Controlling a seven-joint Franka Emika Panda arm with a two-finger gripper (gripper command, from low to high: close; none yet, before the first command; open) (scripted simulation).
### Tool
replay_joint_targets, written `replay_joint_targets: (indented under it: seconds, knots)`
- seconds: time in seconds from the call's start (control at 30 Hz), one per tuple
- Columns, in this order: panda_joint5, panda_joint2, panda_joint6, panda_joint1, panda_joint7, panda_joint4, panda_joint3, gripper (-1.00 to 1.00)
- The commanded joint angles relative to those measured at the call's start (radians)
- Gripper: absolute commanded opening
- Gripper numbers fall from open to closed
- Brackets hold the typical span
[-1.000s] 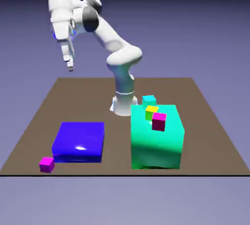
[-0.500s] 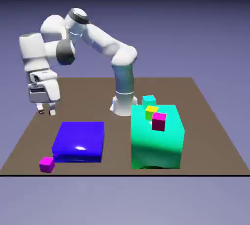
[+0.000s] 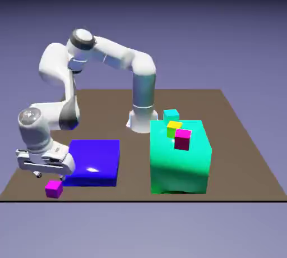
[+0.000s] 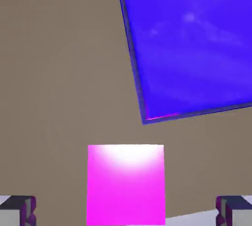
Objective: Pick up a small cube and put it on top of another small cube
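Note:
One small magenta cube [image 3: 54,188] lies on the table at the front corner of the blue slab [image 3: 91,162]. My gripper [image 3: 44,175] hangs low just above and behind it, open. In the hand view the cube [image 4: 125,185] fills the space between my grey fingertips [image 4: 17,210], with wide gaps on both sides and no contact. My gripper [image 4: 126,212] holds nothing. A second small magenta cube [image 3: 182,139] sits on top of the big teal block [image 3: 179,164] at the exterior view's right.
A yellow-green cube [image 3: 174,128] sits on the teal block right behind the magenta one. A small teal cube [image 3: 171,115] stands on top of the block, at its back edge. The blue slab's corner [image 4: 197,43] shows close beside the near cube.
The arm swung down from high at the back left to the table's front left. The gripper now hovers over the magenta cube by the blue slab. The jaws stayed open.

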Motion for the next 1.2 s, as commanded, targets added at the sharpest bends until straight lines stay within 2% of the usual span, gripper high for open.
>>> replay_joint_targets:
  seconds: [0.0,0.03,0.17,1.17]
  knots:
    - [-0.016,-0.017,0.017,0.005,0.005,0.001,-0.018,0.0]
    - [-0.016,-0.017,0.017,0.005,0.005,0.001,-0.018,-1.0]
    - [0.077,0.075,-0.073,-0.027,-0.013,-0.014,0.091,-1.0]
    - [0.693,0.419,-0.194,-0.394,0.378,-0.72,1.178,-1.0]
